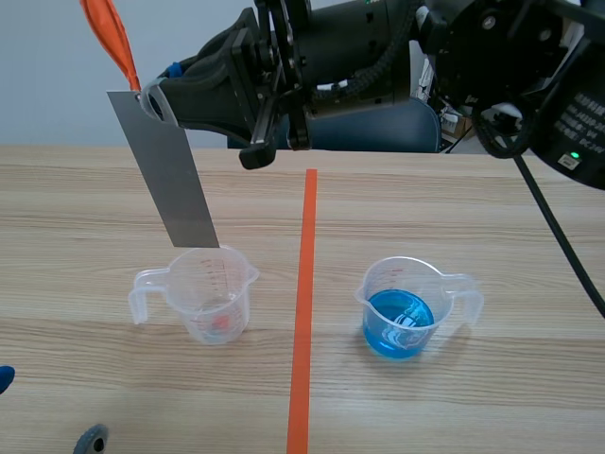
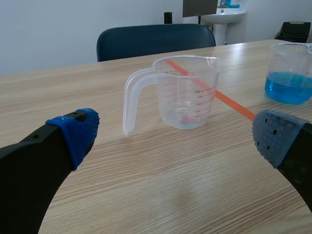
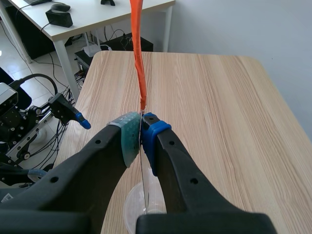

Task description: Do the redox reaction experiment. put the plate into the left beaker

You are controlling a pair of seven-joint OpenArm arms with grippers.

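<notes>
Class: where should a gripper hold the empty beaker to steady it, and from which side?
Probably the handle of the empty beaker, approached low from the left arm's side. It juts out that way as a narrow upright strap the open left gripper could close across. The plate, held by the right gripper, hangs over the mouth, blocking the top.

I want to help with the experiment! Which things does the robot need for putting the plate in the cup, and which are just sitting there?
Needed for this step:
metal plate, pinched by the right gripper
left beaker, clear, under the plate

Just sitting there:
beaker of blue liquid
left gripper, open, holding nothing
blue chair
</notes>
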